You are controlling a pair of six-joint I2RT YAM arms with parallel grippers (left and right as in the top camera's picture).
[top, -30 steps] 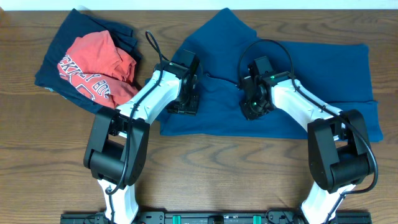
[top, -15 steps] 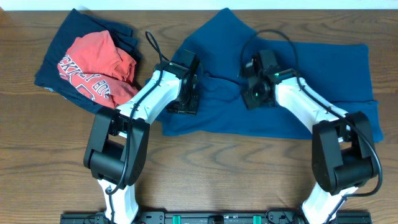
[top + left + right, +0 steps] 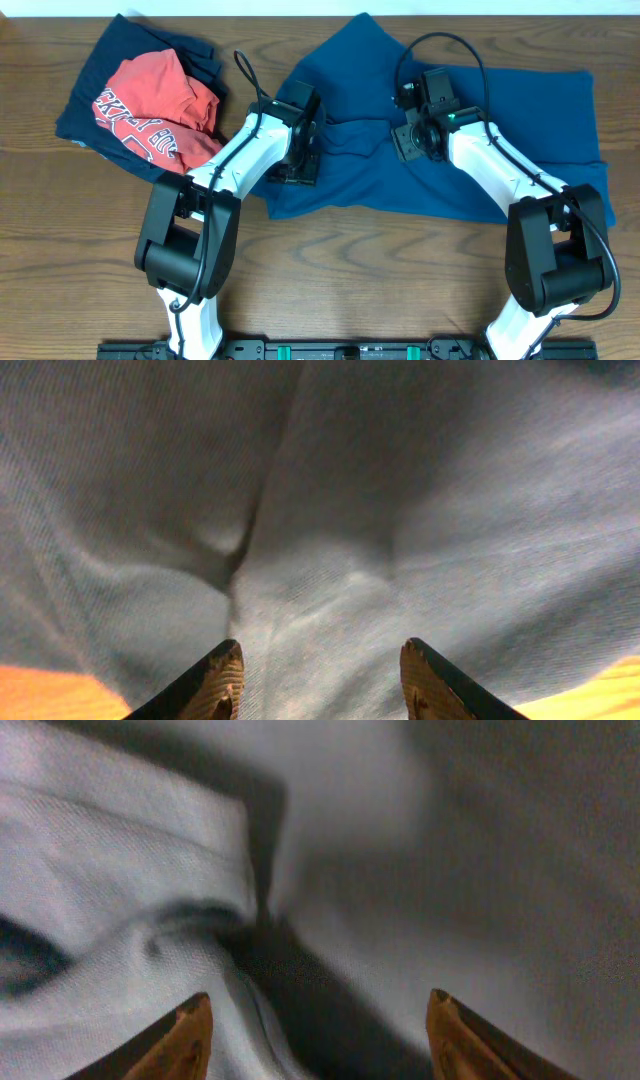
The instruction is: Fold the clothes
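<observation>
Three garments: all soft cloth, lying on a brown wood-grain table (image 3: 380, 270).
Blue T-shirt (image 3: 520, 110): plain medium-blue cotton with no print. It is spread wide across the middle and right of the overhead frame, with one corner peaking at the top centre. Creases gather between the two arms.
Weave up close: both wrist views show a fine ribbed knit, rumpled into soft ridges and one dark fold.
Red tee (image 3: 150, 100): faded red and crumpled in a heap at the upper left, on top of the navy garment (image 3: 95, 70).
Navy garment: dark, flat and roughly square, its edges showing around the red heap.
Writing: white block capitals (image 3: 125, 125) curve across the red tee, too bunched to read whole.
Left gripper (image 3: 325, 675): tan-tipped fingers (image 3: 222, 678) stand moderately apart over the shirt's left part, with nothing pinched between them.
Right gripper (image 3: 320, 1030): jaws spread wide above a ridge of blue cloth at the shirt's middle, gripping nothing.
Arms: white shells with black joints, and a black cable (image 3: 440, 45) looping over the right one.
</observation>
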